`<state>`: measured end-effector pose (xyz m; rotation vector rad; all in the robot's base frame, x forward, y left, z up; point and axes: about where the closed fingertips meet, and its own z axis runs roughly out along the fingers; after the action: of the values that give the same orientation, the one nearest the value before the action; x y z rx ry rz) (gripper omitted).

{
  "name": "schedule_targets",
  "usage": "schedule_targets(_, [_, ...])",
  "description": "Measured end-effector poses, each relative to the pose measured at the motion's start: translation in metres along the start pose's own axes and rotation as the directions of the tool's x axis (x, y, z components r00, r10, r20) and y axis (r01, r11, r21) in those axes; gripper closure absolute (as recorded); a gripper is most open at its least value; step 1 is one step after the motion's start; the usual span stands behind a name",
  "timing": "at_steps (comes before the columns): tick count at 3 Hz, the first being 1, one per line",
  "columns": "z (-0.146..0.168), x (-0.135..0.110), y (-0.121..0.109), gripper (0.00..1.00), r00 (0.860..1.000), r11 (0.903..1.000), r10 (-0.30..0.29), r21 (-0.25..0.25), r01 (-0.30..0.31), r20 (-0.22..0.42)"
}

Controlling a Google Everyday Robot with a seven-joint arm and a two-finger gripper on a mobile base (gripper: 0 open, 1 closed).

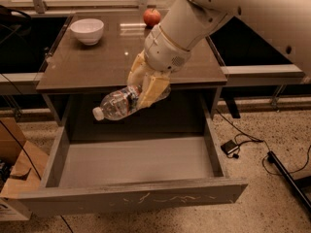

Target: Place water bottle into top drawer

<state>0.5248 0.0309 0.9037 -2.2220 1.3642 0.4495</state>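
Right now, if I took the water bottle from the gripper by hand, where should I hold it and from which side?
Probably the free cap-end half, coming from the left. The gripper is shut across the water bottle's far half above the open top drawer, and the bottle lies slightly tilted, white cap pointing left.

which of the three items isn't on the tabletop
The water bottle, gripped by the end effector over the top drawer; bowl and apple rest on the table.

Two-finger gripper (146, 93) holds clear crinkled plastic water bottle (118, 105) above wide grey top drawer (131, 198). White bowl (87, 30) behind-left, red apple (151, 17) behind, both on brown table (92, 69).
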Motion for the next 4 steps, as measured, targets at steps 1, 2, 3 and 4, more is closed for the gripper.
schedule_targets(1, [0.031,0.028,0.01,1.0,0.998,0.998,0.06,-0.023,-0.059,0.016])
schedule_targets(2, [0.065,0.062,0.023,1.0,0.991,0.9916,0.126,-0.035,-0.124,0.039])
schedule_targets(3, [0.097,0.098,0.035,1.0,0.981,0.9824,0.184,-0.042,-0.182,0.062])
schedule_targets(4, [0.124,0.127,0.051,1.0,0.971,0.971,0.232,-0.074,-0.227,0.062])
